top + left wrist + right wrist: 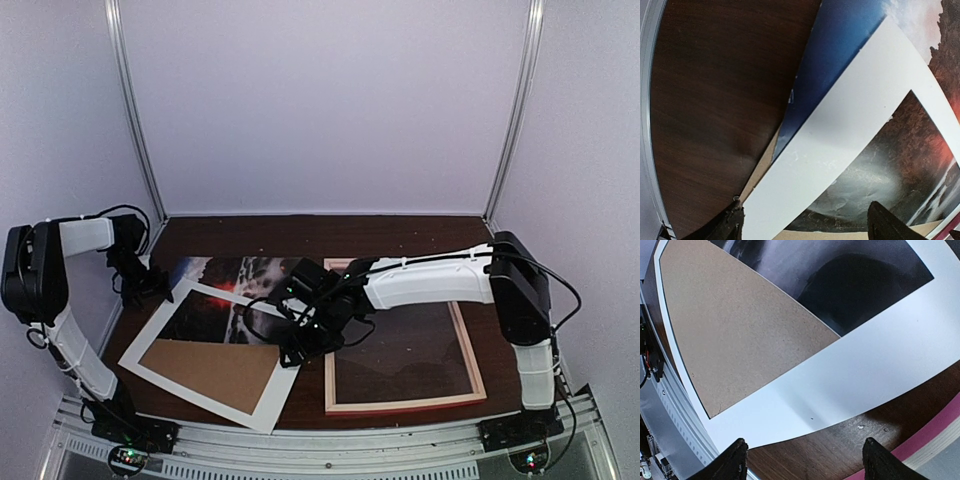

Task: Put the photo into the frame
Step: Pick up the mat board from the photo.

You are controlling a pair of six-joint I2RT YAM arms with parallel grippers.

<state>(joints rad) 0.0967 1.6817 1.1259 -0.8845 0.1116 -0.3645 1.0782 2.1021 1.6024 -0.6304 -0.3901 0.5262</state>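
The photo [228, 276], a dark print with a red glow, lies left of centre on the table, partly under a white mat sheet [225, 405] and on top of a brown cardboard board [213, 368]. The frame [400, 405], pink-rimmed with glass, lies flat to the right. My left gripper [160, 290] is open above the photo's far left corner; its view shows the photo [840, 65] and the mat [850, 120] between the fingers [732, 225]. My right gripper [297, 350] is open over the mat's right edge [865, 375], near the frame's rim [935, 430]. Both are empty.
The cardboard [735, 325] lies in the mat's window, reaching under the photo. Dark wood table [300, 232] runs to the back wall. A metal rail [330, 450] with the arm bases lines the near edge. White walls enclose both sides.
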